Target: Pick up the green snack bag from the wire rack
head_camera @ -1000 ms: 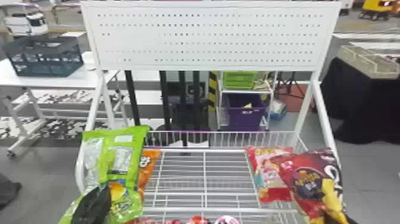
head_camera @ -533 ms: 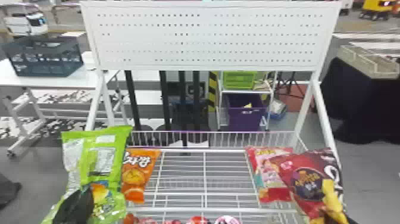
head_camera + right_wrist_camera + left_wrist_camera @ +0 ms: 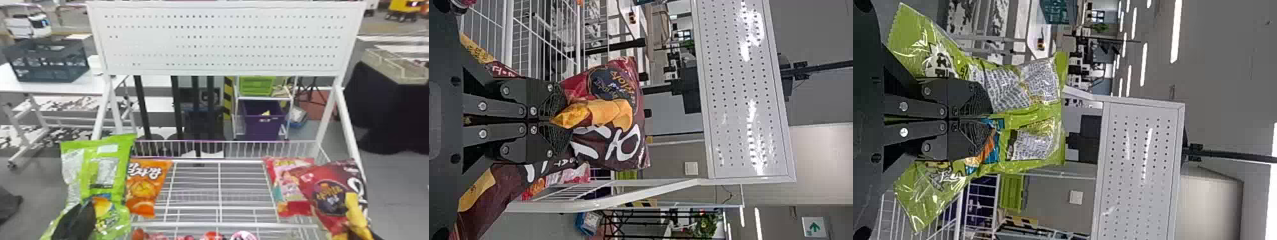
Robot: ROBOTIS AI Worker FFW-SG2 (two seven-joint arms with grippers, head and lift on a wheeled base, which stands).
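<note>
Green snack bag (image 3: 111, 146) is hanging at the wire rack (image 3: 223, 225)'s left side, left jaws (image 3: 85, 212) clamping it. Right jaws (image 3: 376, 235) are clamping a maroon bag (image 3: 332, 191) at its right.

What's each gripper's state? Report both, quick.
Left gripper: closed, holding the green snack bag.
Right gripper: closed, holding the dark red snack bag.
</note>
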